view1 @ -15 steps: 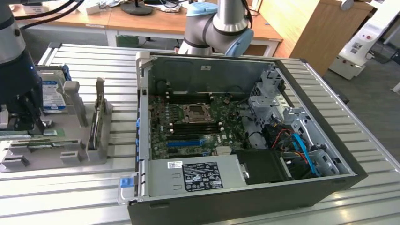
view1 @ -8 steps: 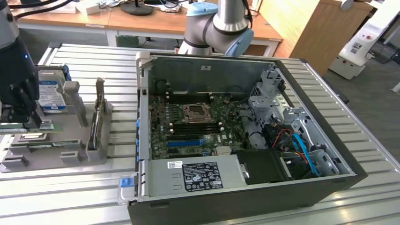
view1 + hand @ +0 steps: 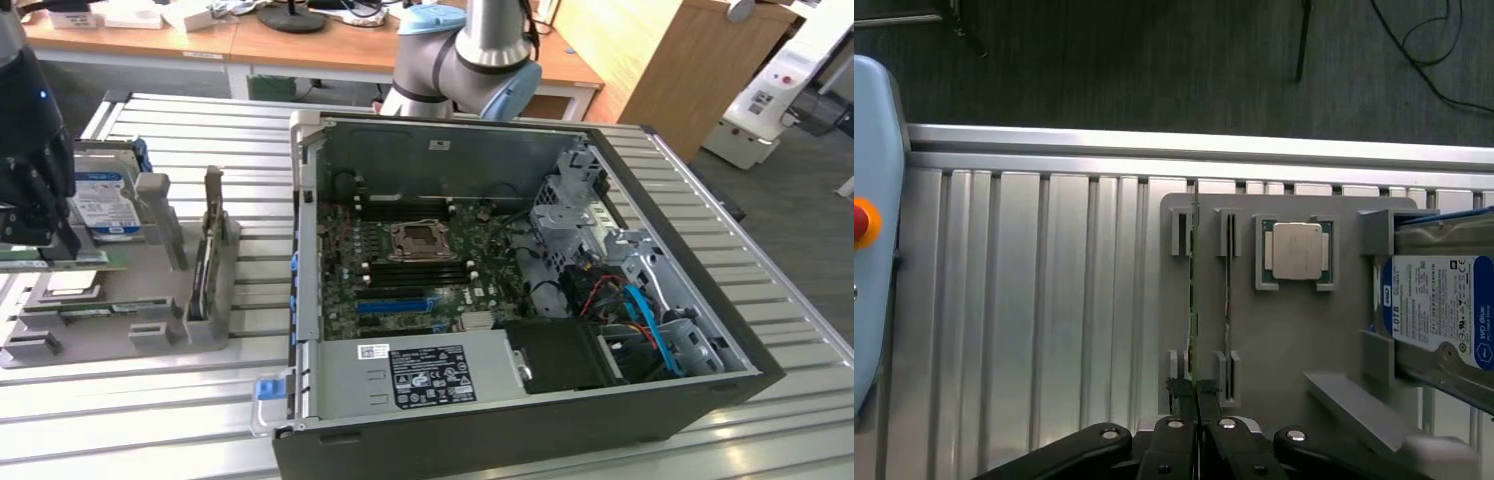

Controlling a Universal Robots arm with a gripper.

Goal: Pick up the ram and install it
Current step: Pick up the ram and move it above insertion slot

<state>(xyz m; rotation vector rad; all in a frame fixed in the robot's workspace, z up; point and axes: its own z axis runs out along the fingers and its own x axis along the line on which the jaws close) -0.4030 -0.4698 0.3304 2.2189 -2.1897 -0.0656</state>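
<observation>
The ram [image 3: 1194,290] is a thin green board that I see edge-on in the wrist view, running out from my fingertips over a slot of the grey holder [image 3: 1284,340]. My gripper [image 3: 1199,405] is shut on its middle. In the exterior view my black gripper [image 3: 40,245] hangs at the far left over the holder [image 3: 80,340]. The green ram [image 3: 78,262] lies level just under the fingers, slightly above the holder.
A square silver CPU [image 3: 1297,250] and a blue-labelled hard drive [image 3: 1439,300] sit in the same holder. The open computer case [image 3: 747,375] stands to the exterior view's right, its motherboard [image 3: 414,265] facing up. The arm's base [image 3: 467,60] is behind it.
</observation>
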